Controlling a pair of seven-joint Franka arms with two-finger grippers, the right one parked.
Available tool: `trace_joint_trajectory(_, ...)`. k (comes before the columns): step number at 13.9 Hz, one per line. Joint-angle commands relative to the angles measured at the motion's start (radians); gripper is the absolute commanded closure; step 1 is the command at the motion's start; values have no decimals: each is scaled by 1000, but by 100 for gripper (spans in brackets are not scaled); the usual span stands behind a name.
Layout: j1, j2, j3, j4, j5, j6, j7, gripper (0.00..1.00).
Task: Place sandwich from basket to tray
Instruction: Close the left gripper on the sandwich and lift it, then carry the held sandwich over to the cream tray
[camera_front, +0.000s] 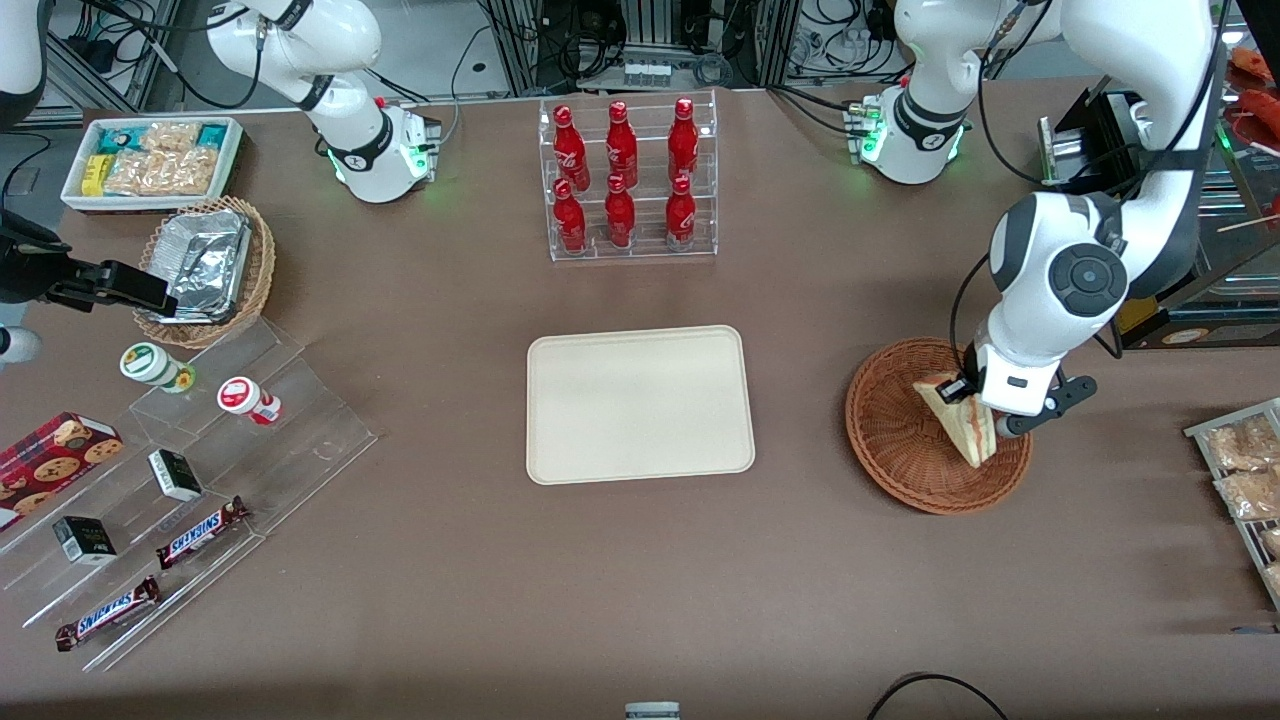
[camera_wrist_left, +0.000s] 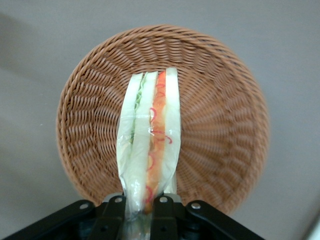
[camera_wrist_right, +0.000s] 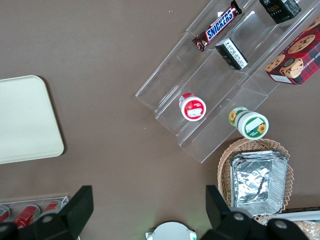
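I start from the bench (camera_front: 420, 560), which carries everything, and on it the tray (camera_front: 640, 404) sits bare near the middle, its long side running along the line between the two arms' ends. Well apart from it, toward the working arm's end of the bench, is the basket (camera_front: 900, 440), roughly level with the tray in nearness to the front camera, so I judge the coming carry to be almost purely sideways toward the parked arm's end, with open bench between the two. My left arm hangs over the basket with the end effector (camera_front: 985, 412) low above its rim, and the wrist view shows the two black fingers (camera_wrist_left: 114, 212) pressed in on one end of the sandwich (camera_wrist_left: 150, 145), pinching it through its clear wrapper. The sandwich's long axis runs straight out from the end effector across the basket's bowl, cut edge facing the wrist camera with the orange and green layers between pale bread. From the front it hangs tilted, its free tip pointing down toward the basket's nearer rim; I cannot tell whether that tip touches the weave or is just clear of it. I would judge that it needs to clear the rim before any sideways travel, since the trailing tip could catch the wicker.
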Motion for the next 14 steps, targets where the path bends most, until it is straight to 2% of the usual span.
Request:
trace_joint_trajectory(1,-6,5,-85,151,26,-166,-32,100)
trace_joint_trajectory(4,-6,32,-195,271,20,-249,-39,100)
trace_joint_trajectory(7,-31,74,-295,319,23,-260,-105,100)
trace_joint_trajectory(14,-284,321,-300,481,69,-248,-179,100)
